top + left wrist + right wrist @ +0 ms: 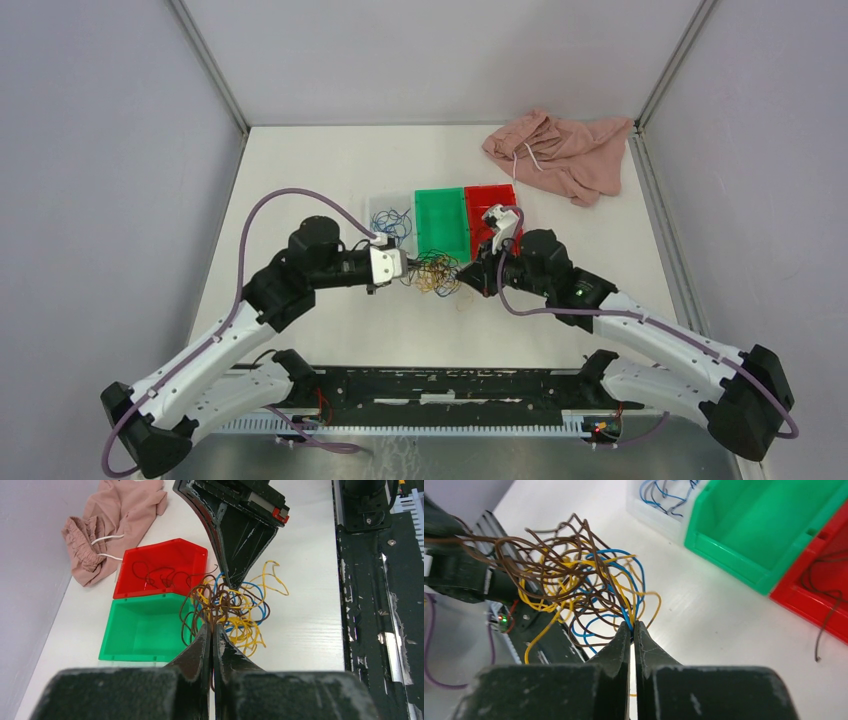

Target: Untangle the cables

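A tangled clump of thin brown, yellow and blue cables hangs between my two grippers, in front of the green bin. My left gripper is shut on brown strands at the clump's left side; its wrist view shows the clump just past the closed tips. My right gripper is shut on blue and yellow strands at the clump's right side, with the clump spreading up and left of its tips. Each gripper shows across the clump in the other's wrist view.
Three small bins stand in a row behind the clump: a clear one with blue wires, an empty green one and a red one with dark wires. A pink cloth with a white drawstring lies at the back right.
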